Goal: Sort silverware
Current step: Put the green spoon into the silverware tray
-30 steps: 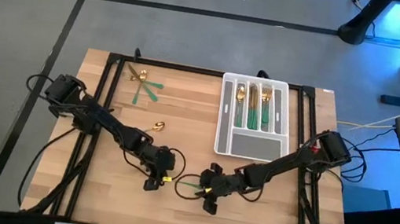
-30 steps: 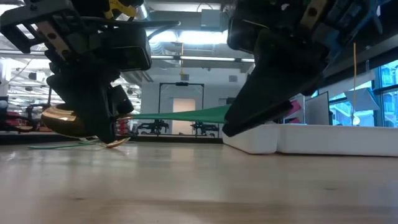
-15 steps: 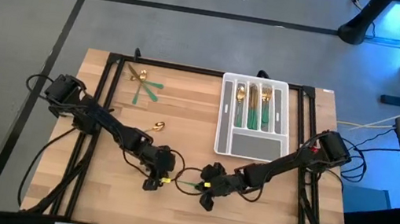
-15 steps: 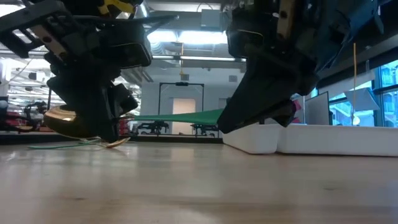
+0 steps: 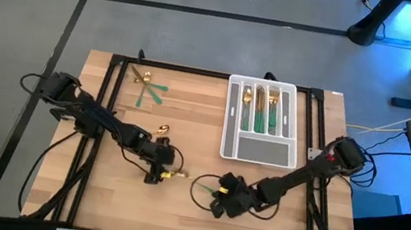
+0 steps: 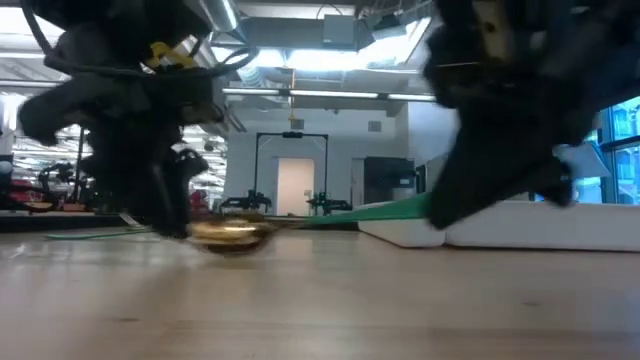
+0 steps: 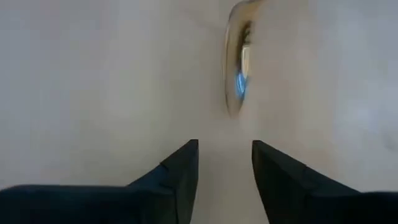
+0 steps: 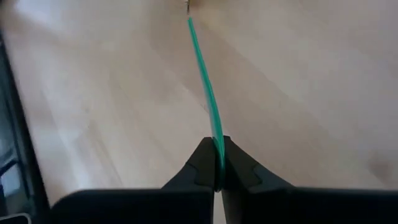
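Note:
One spoon of the silverware lies between my grippers. Its gold head (image 6: 230, 232) rests on the table and its slim green handle (image 8: 208, 93) runs to my right gripper (image 8: 217, 163), which is shut on it near the table's front (image 5: 217, 202). My left gripper (image 7: 224, 167) stands open just left of the spoon (image 5: 154, 175), touching nothing; the gold head (image 7: 239, 62) lies a little ahead of its fingertips. Another spoon (image 5: 162, 131) lies alone on the wood. A small heap of silverware (image 5: 147, 83) lies at the far left. My right gripper pinches the spoon's green handle (image 8: 217, 144) between its two fingertips, at the end away from the head. The fingers slant down and the handle sticks out ahead of them, along them. The handle (image 6: 385, 210) slopes down to the head, which is on the table.
A grey-white slotted tray (image 5: 228, 139) stands at the far right, with several green-handled pieces (image 5: 261, 111) in its slots and an empty cross compartment (image 5: 265, 150). A black frame (image 5: 110, 101) runs round the tabletop. Bare wood lies near the front edge.
My left gripper has let go of the spoon's gold head and moved a little away from the table's front. My right gripper has rolled and shifted toward the table's right with the handle. The head, held up before, has come down on the table and slid right.

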Robot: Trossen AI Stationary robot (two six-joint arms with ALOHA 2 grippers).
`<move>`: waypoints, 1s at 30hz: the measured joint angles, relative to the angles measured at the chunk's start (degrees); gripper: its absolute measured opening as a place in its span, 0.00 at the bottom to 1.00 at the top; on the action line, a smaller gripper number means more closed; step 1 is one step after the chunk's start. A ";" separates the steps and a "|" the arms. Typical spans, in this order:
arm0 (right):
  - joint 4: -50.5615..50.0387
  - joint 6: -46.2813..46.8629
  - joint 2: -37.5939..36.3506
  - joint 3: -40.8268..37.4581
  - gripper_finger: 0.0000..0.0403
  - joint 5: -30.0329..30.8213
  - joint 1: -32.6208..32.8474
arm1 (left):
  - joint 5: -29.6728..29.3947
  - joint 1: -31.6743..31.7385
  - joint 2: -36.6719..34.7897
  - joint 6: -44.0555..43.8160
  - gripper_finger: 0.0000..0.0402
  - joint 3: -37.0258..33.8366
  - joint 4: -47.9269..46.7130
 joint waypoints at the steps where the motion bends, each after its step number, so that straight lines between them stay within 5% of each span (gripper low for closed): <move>1: -1.79 2.90 -0.56 0.00 0.01 1.43 0.99 | -2.62 0.03 -1.45 -0.14 0.35 -0.86 0.12; 8: -9.31 21.78 -7.21 0.13 0.01 24.36 7.56 | -22.98 -3.51 -11.60 -2.24 0.34 -7.49 0.78; 13: -29.56 34.42 -16.88 0.00 0.01 31.07 6.39 | -28.86 -6.52 -14.47 -2.21 0.33 -11.77 5.06; 19: -47.19 37.07 -26.55 0.04 0.01 22.86 -5.89 | -29.45 -8.61 -14.36 -1.09 0.33 -16.60 14.87; 23: -47.90 28.03 -27.02 0.00 0.01 11.14 -17.24 | -29.79 -9.07 -14.33 -0.65 0.33 -19.49 22.04; 30: -46.59 19.39 -27.57 -0.02 0.01 4.44 -35.05 | -29.77 -9.10 -14.31 -0.56 0.33 -23.41 31.51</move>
